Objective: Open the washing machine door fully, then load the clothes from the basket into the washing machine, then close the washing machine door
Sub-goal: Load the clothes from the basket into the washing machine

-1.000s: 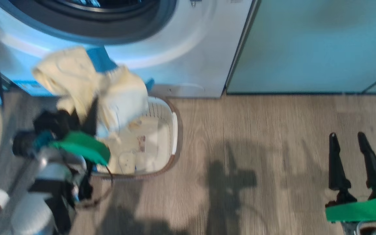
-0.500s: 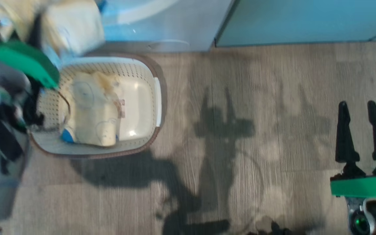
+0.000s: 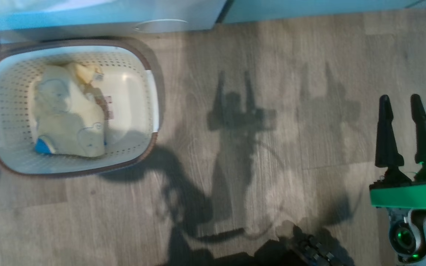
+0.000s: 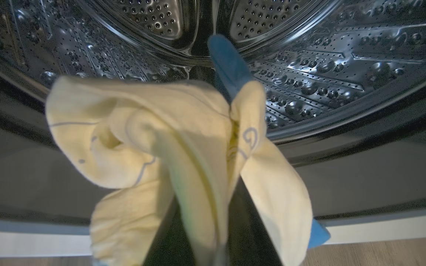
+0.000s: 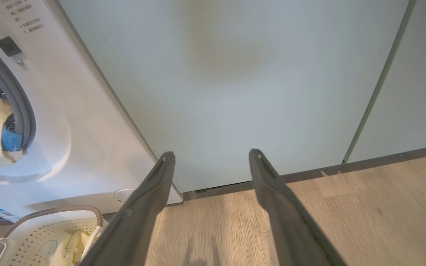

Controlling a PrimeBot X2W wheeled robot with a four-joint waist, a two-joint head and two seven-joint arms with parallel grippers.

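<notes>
Jaws on the left pinch a pale yellow, blue-cuffed garment (image 4: 183,140), perforated steel drum (image 4: 327,66) dead ahead. Right jaws gape empty.

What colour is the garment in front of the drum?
Garment: pale yellow with a bright blue cuff; clearest in left wrist view.

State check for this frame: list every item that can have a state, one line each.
washing machine, open, drum exposed.
held garment, pinched in the left tool, hanging in front of the drum.
left tool, shut on held garment.
right tool, open, empty.
basket, upright beside the washing machine.
basket garment, lying crumpled inside the basket.
</notes>
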